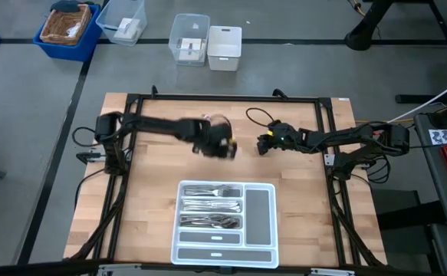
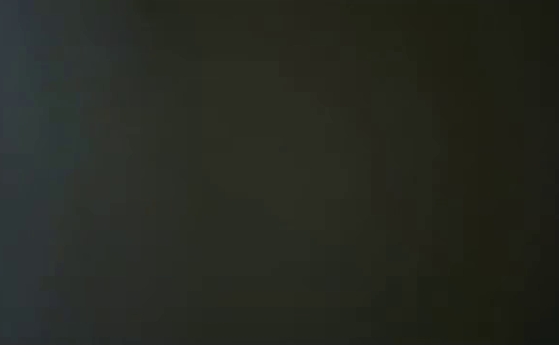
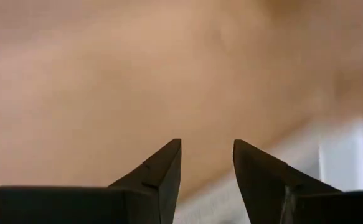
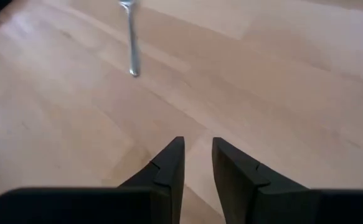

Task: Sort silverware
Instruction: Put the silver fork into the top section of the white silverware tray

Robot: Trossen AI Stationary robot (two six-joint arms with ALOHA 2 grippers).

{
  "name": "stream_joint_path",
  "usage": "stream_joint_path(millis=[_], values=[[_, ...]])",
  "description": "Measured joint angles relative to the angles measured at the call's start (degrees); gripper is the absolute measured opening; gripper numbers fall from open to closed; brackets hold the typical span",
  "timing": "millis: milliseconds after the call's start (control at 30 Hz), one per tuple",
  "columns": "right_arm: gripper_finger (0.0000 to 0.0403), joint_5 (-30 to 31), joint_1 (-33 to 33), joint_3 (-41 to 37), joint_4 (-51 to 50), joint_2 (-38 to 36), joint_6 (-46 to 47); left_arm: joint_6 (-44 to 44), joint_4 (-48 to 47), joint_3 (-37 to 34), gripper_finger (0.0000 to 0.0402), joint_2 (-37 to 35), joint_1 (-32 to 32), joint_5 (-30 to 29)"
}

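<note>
Shiny silverware lies in three side-by-side compartments of the white tray (image 1: 263, 211): forks (image 1: 211, 191), a second row (image 1: 211, 205) and a third row (image 1: 210, 222). One more slim silver piece (image 4: 131, 43) lies flat on the wood ahead of my right gripper (image 4: 198, 146), which hovers with its fingers a little apart and empty. In the high view my right gripper (image 1: 261, 144) is beyond the tray, right of centre. My left gripper (image 1: 228, 149) (image 3: 207, 149) is just left of it, open and empty, over bare wood. The low view is dark.
The wooden table (image 1: 154, 199) carries a black frame around its edges. On the floor past the far edge stand a blue basket (image 1: 68, 29) and clear and white bins (image 1: 208, 44). The tray's long right compartment (image 1: 261, 208) shows nothing inside. The two grippers are close together.
</note>
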Motion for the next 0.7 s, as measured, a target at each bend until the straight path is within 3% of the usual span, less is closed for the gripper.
stream_joint_path(millis=[167,333,700], values=[[0.0083,-0.6,0.0,0.0,-1.8,0.0,1.6,-6.8,0.0,0.0,0.0134,0.1,9.6,-6.4],[0.0083,-1.6,0.0,0.0,-1.8,0.0,1.6,-16.2,0.1,0.0,0.0134,0.9,17.5,-7.5],[0.0083,-1.6,0.0,0.0,-0.9,0.0,1.3,-22.3,5.6,0.0,0.0133,7.7,22.0,-3.9]])
